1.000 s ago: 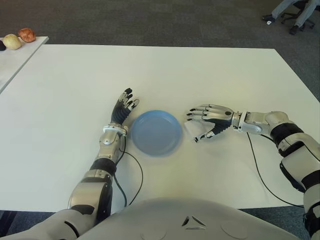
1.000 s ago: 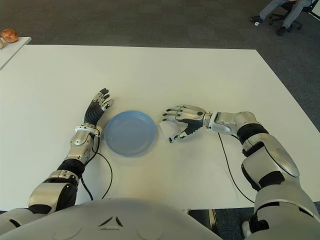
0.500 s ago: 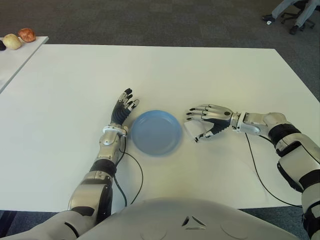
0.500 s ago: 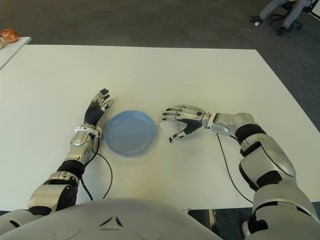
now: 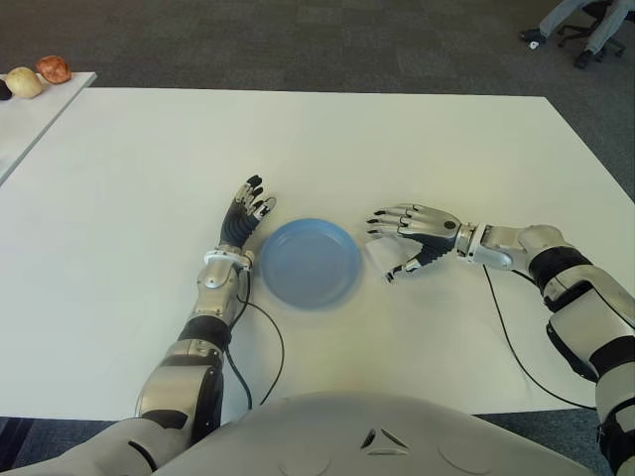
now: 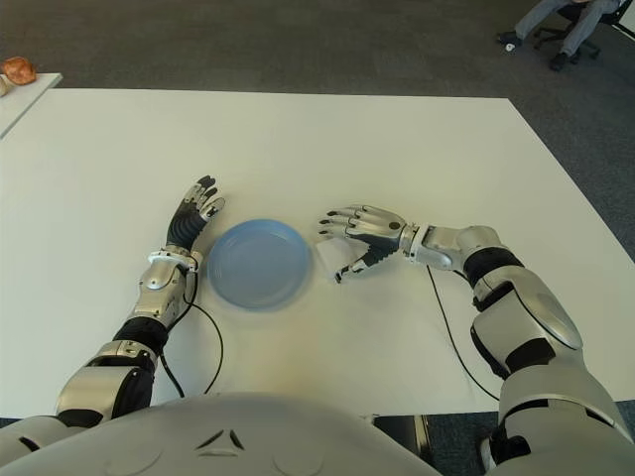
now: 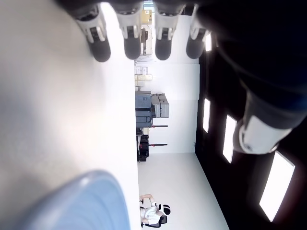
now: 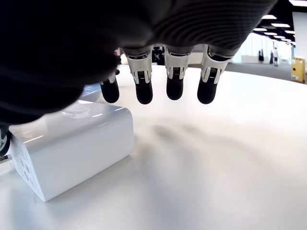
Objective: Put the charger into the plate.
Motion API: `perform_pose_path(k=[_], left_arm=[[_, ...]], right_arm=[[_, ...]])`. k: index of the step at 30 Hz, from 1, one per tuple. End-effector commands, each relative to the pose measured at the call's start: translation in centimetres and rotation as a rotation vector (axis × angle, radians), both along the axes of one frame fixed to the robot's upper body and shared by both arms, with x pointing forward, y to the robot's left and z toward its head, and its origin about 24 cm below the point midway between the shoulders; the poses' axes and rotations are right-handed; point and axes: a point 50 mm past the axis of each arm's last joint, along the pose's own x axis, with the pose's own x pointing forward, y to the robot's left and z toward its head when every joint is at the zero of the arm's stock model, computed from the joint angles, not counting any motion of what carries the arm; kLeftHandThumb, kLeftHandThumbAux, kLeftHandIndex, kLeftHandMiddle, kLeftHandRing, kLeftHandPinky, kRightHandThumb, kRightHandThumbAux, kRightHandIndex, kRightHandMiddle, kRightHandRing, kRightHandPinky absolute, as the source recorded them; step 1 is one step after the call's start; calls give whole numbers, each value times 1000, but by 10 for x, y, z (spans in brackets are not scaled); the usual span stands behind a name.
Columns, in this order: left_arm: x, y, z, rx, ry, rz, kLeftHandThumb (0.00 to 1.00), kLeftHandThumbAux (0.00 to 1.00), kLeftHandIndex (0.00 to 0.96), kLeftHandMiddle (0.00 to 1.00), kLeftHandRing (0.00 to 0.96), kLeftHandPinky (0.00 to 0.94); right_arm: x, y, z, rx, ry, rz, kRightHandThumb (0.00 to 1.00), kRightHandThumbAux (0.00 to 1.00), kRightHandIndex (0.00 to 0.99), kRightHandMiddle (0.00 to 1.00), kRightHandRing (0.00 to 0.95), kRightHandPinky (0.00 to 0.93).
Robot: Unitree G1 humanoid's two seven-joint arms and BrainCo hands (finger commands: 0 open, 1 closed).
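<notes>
The right hand [image 5: 409, 238] hovers over the middle of the table [image 5: 397, 139], just right of the plate [image 5: 309, 262], palm down with its fingers [image 8: 174, 81] spread and gently curved and its thumb held below them. The charger [image 8: 72, 143], a white block, lies on the table under that hand, between the fingertips and the thumb; the right wrist view shows the fingertips above and beyond it with nothing pinched, and whether the thumb touches it cannot be told. In the eye views the charger [image 6: 329, 256] shows as a pale shape just beside the plate's right rim, outside the plate. The blue plate sits bare near the front middle of the table. The left hand [image 5: 244, 218] shows just left of the plate, fingers straight and slightly fanned, holding nothing; its wrist view shows the fingertips against the white surface with the plate's rim [image 7: 81, 201] nearby.
</notes>
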Motion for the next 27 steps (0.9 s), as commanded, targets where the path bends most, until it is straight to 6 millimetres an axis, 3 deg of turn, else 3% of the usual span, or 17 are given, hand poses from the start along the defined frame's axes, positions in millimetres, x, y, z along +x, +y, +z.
perform_pose_path(k=[1,27], left_arm=[[-29,2,-33,-12,193,5,0,559,52,64,68,100],[-30,5,-33,-14,191,3,0,547,48,59,62,89]], right_arm=[[-2,1,-6,-24,-6,9,125,264,0,0,0,1],[-4,2,-18,-3,-32,-27,83,274,0,0,0,0]])
